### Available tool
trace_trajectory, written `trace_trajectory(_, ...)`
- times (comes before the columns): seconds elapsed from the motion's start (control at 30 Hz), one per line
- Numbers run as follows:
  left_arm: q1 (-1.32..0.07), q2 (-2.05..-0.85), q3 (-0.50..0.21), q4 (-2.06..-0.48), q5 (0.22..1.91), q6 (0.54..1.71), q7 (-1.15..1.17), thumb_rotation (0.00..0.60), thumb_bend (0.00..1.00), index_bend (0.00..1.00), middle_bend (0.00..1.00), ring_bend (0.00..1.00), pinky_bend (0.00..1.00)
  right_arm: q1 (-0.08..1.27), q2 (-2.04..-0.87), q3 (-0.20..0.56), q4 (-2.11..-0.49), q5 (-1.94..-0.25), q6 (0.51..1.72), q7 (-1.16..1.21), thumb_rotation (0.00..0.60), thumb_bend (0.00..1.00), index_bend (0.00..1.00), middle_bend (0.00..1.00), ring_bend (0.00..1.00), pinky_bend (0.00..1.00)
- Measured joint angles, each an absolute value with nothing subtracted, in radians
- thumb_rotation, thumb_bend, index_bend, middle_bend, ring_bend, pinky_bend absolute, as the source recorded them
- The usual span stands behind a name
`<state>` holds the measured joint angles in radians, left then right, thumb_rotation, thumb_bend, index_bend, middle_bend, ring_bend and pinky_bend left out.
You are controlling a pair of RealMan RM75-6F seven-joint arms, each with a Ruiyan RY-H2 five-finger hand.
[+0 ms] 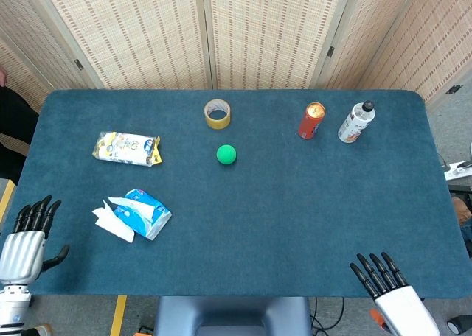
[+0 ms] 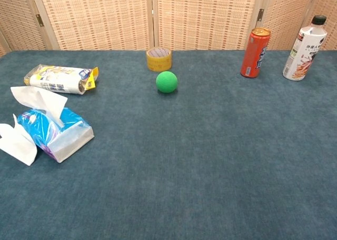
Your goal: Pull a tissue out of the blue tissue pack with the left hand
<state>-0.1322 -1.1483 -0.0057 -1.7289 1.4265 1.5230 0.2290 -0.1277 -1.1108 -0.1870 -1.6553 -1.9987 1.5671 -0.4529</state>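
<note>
Blue felt-covered table (image 1: 295,225), woven-reed screens (image 1: 258,34) behind.

Near edge: left hand (image 1: 23,242) at 8 o'clock, off the table corner, fingers straight and close together, holding nothing. Right hand (image 1: 389,289) at 5 o'clock, at the near rim, fingers extended and spread, empty.

Left near-middle, 9 o'clock: blue tissue pack (image 1: 144,214) lying flat, a white sheet standing up from its slot. Loose white tissue (image 1: 112,222) on the felt, touching the pack's left end, apart from the left hand.

Further back: yellow-and-white snack packet (image 1: 127,148) at 10 o'clock. Green ball (image 1: 226,155) near centre.

Far row: yellow tape roll (image 1: 217,113) at 12 o'clock; orange can (image 1: 311,121) and white bottle (image 1: 357,122), black cap, at 1 o'clock, just beside each other.
</note>
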Motion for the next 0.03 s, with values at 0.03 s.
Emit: trace_trajectory(0.03, -0.13, -1.148, -0.007, -1.731, 1.429, 1.525, 0.231, 0.6, 0.33, 0.0, 0.0, 0.0, 0.02, -0.128, -1.111, -0.187, -1.654, -1.998, 1.567, -0.452, 0.6, 0.02, 0.0, 0.0, 0.0, 0.0)
